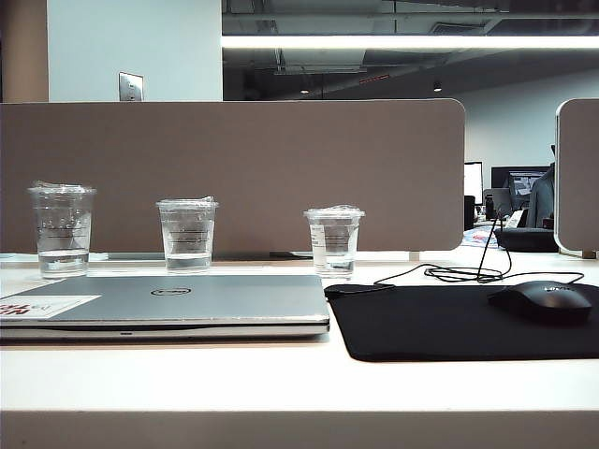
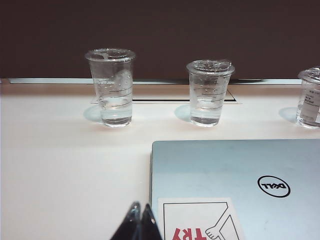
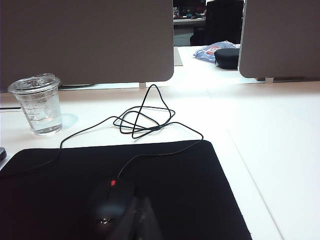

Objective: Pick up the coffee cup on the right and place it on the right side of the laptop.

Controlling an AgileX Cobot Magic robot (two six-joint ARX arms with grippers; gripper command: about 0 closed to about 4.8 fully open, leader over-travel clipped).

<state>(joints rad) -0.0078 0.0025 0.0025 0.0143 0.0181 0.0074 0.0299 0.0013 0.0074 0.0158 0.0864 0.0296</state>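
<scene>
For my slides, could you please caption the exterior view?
Three lidded cups behind a closed laptop; the coffee cup stands rightmost, beside the mouse pad; no gripper visible.

coffee cup (image 1: 333, 240) behind laptop (image 1: 178, 304) | mouse pad (image 1: 449, 323) right of laptop

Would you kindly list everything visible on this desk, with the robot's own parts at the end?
coffee cup: one, clear with a white label, behind the laptop's right rear corner, a little water inside.
ridged cups: two, clear, unlabelled, lidded, behind the laptop toward the left.
laptop: one, silver-grey, closed, on the left of the desk, white sticker with red print.
mouse pad: one, black, right of the laptop.
mouse: one, black, on the pad, its cable tangled behind.
divider panels: two, grey-brown, along the desk's back.
left gripper: one, black, above the laptop's near left edge, jaws shut.
right gripper: one, dark, over the mouse, jaws shut.
</scene>
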